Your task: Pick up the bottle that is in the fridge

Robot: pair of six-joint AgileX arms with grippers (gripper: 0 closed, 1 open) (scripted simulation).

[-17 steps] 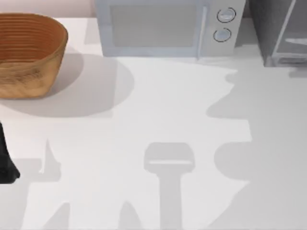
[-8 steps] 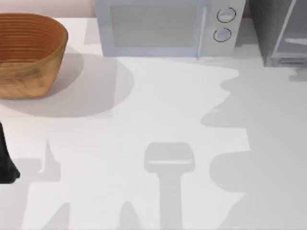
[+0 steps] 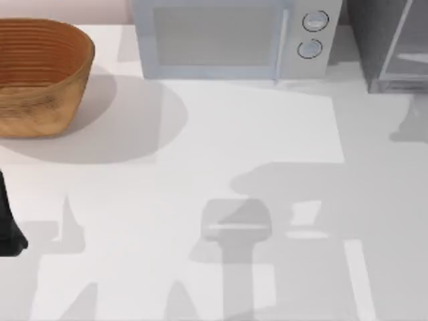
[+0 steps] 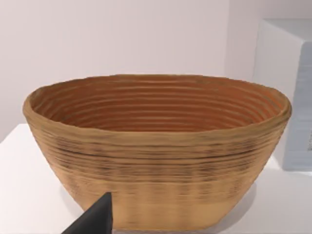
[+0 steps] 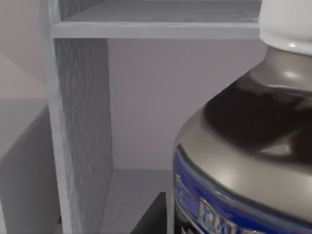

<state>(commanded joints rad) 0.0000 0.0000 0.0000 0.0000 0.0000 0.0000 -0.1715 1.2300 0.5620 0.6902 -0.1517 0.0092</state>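
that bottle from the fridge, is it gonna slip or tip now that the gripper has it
The bottle looks glossy, with bright highlights on its rounded shoulder, so it may well be slippery. Its body bulges wide under a narrow white cap, so a grip on the curve could slide. It's already out in front of the fridge in the right gripper, so it can't tip over on the shelf.

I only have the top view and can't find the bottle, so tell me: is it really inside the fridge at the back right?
Observer: No. The right wrist view has the bottle close up in the gripper, in front of the fridge.
Operator: Is it standing up?
Observer: It looks upright, with its white cap on top.
Operator: And what is the left arm looking at?
Observer: Its wrist camera faces the basket side-on, with the microwave beside it.
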